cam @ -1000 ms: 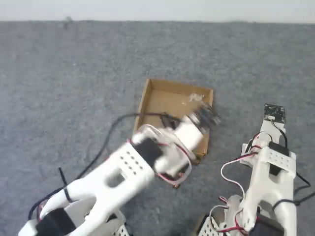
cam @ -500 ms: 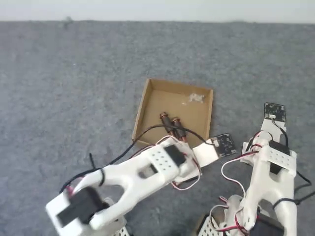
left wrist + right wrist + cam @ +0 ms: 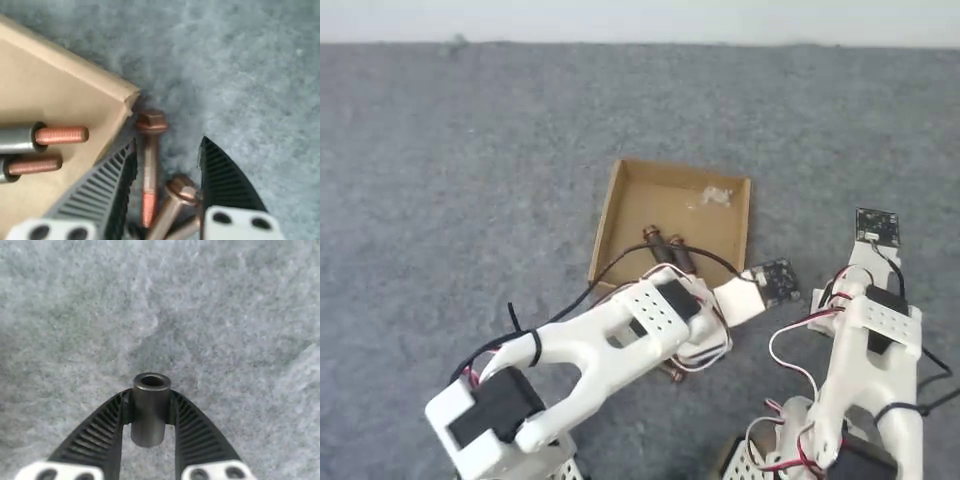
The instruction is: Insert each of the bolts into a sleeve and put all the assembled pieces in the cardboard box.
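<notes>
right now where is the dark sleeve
In the right wrist view the dark sleeve is clamped upright in the right gripper, above the grey carpet; in the high view that arm sits right of the cardboard box.

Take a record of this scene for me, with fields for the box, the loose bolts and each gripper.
Cardboard box: holds two assembled pieces, lying side by side
Loose bolts: at least two, on the grey carpet just outside a box corner
Left gripper: open, over those bolts
Right gripper: shut on a dark sleeve, over bare carpet
Task state: unfinished; bolts not yet sleeved
</notes>
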`<state>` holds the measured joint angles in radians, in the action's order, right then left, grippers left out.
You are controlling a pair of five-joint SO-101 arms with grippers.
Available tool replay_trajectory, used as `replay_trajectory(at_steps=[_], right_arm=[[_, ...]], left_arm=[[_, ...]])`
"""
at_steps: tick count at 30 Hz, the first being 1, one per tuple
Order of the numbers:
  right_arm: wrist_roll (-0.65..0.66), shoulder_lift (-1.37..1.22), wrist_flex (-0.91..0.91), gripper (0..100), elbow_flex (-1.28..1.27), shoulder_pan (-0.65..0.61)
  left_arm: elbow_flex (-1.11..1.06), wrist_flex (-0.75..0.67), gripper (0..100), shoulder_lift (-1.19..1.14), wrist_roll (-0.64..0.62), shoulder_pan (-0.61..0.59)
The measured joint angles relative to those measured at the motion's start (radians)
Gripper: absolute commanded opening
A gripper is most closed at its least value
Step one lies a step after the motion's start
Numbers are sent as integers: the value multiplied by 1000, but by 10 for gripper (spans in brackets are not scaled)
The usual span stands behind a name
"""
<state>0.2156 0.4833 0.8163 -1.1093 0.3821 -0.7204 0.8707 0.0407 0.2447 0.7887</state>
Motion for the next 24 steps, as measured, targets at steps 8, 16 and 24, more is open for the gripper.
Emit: replay_trajectory(at_steps=[8, 16, 24], right_arm=[[2, 0, 0, 6, 0, 0], [2, 0, 0, 6, 0, 0], [2, 0, 0, 6, 0, 0]], left_arm=[[11, -20, 188, -29, 48, -29], [206, 106, 119, -230, 43, -12], [305, 196, 51, -307, 52, -2]])
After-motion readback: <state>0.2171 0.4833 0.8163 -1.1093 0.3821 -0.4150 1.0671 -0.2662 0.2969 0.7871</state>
